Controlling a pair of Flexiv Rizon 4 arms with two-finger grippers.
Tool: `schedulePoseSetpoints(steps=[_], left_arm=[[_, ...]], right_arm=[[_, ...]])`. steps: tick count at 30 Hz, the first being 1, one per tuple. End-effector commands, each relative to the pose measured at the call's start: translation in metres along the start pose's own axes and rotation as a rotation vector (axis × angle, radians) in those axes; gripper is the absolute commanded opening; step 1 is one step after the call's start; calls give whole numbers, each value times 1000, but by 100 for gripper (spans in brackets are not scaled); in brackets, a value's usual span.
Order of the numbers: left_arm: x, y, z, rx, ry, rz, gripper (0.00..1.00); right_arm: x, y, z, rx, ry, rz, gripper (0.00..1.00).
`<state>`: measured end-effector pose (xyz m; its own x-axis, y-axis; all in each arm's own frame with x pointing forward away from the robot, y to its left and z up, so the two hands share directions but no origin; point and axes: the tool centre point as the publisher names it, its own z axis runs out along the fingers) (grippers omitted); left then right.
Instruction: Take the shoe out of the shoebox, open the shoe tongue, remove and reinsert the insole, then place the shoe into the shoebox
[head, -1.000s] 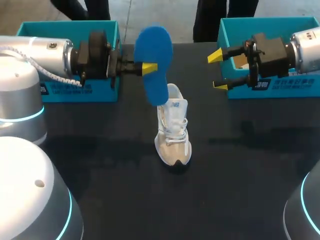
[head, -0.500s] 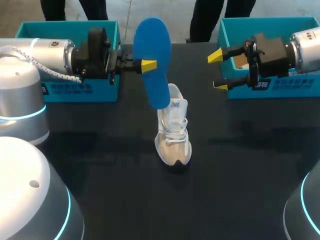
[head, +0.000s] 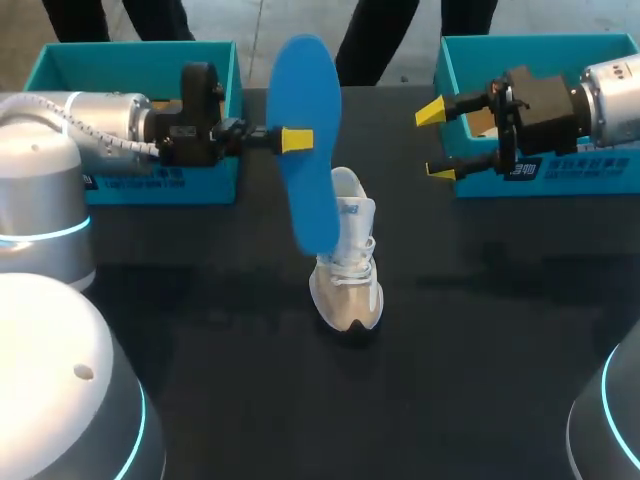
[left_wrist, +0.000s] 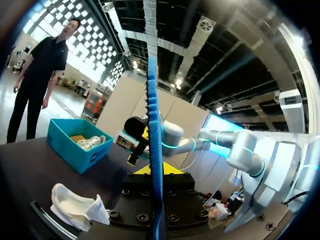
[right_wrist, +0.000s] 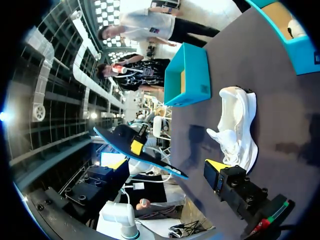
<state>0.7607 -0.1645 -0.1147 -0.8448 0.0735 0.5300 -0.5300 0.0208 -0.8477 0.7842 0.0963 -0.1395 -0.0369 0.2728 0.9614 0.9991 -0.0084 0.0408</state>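
Left end effector (head: 298, 139): arm comes in level from the left over the left shoebox (head: 130, 58), wrist horizontal, fingers pinched narrow on the blue insole (head: 310, 170) near its upper half. Insole hangs upright, long axis roughly vertical, lower end at the left side of the shoe's tongue and laces in the head view. Right end effector (head: 436, 142): arm level in front of the right shoebox (head: 545, 48), fingers spread wide, nothing between them. Shoe stands upright on the dark counter (head: 480, 350) between the two boxes, toe toward the robot. Head view cannot settle whether insole and shoe touch; right wrist view shows a gap between them. Left wrist view shows the insole edge-on: thin, foam-like, serrated along its upper edge. Shoe white, mesh-like, laced; shoeboxes teal, open-topped.
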Motion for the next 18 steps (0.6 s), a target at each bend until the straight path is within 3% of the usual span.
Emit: schedulePoseSetpoints(steps=[1, 13, 18], left_arm=[[0, 2, 0, -31, 2, -402, 0], [-10, 8, -3, 44, -11, -795, 0], [-15, 12, -2, 49, -2, -868, 0]], right_arm=[[1, 0, 0, 1, -4, 2, 100], [1, 0, 0, 1, -4, 2, 100], [1, 0, 0, 1, -4, 2, 100]])
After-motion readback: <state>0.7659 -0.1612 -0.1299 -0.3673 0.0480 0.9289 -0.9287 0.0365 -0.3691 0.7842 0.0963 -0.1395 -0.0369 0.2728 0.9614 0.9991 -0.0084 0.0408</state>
